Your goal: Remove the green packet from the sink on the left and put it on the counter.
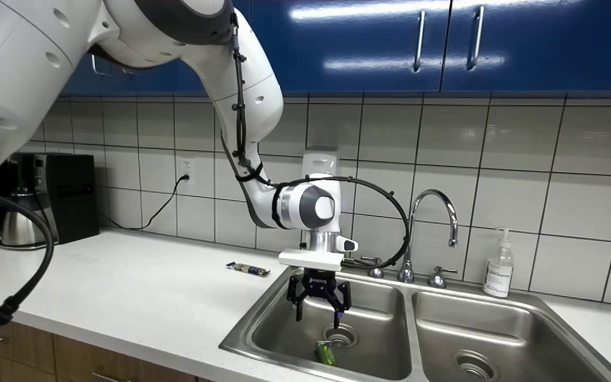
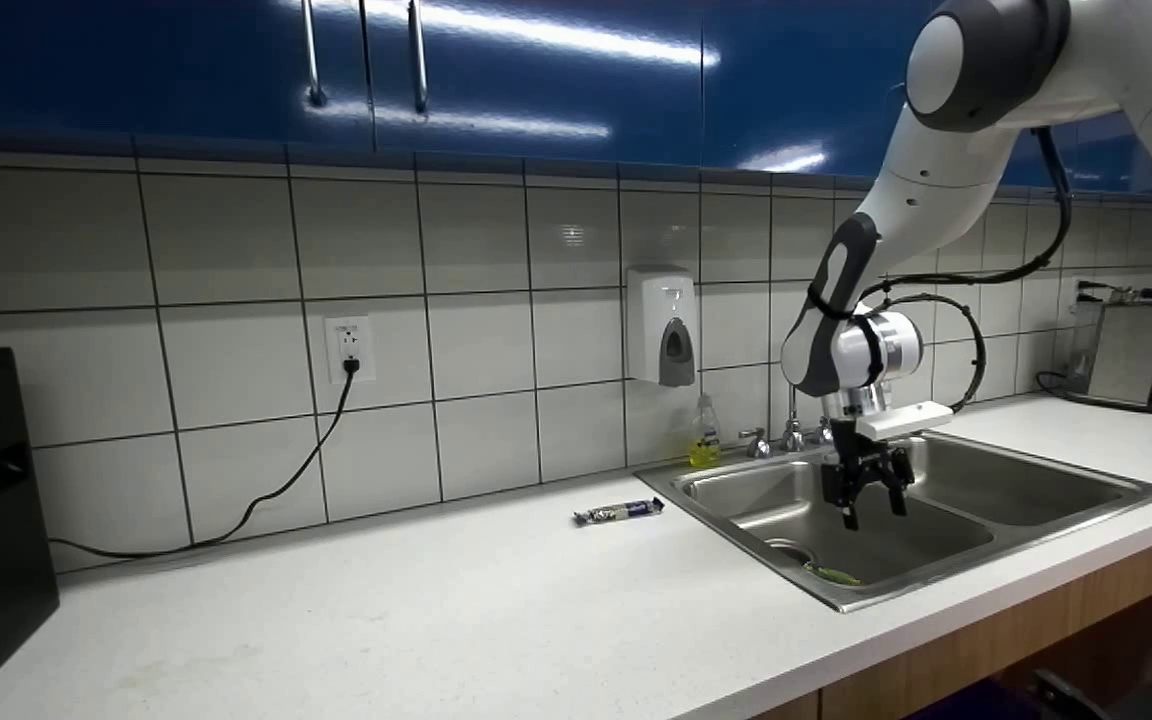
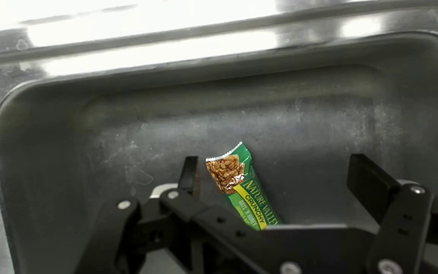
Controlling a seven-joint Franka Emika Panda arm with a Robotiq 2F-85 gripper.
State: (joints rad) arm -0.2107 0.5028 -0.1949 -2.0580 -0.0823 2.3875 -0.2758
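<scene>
Glossy blue wall cabinets [image 1: 348,48] are seen in both exterior views above a pale tiled wall [image 1: 390,130] and a long white worktop [image 1: 125,286]. One white-and-grey jointed arm [image 1: 260,106] is extended over one stainless-steel sink [image 1: 239,339], which is divided into two rectangular basins [image 1: 459,318], each fitted with one round drain [image 1: 340,335]. At its back, one arched chrome tap [image 1: 433,191] is flanked by two chrome lever handles [image 1: 437,277]; one white plastic wall dispenser [image 2: 661,325], one clear pump bottle [image 1: 498,273] and one clear bottle of yellow liquid [image 2: 704,447] are ranged along the wall. One black gripper [image 1: 317,321] is suspended above the left-hand basin [image 1: 380,339], its two jaws spread wide. One slim blue-and-silver foil packet [image 1: 249,269] is laid on the worktop near the sink, and one narrow, glossy green packet [image 3: 247,190] on the floor of the left-hand basin, just beside its drain: two packets in all. In the wrist view the green packet is framed between the jaws, one end hidden by the gripper. Its visible end is edged with a white serrated strip, and brown oat clusters are pictured below; "NATURE VALLEY" is lettered in yellow on dark green, "CRUNCHY" on a yellow band and "OATS 'N HONEY" on lighter green.
</scene>
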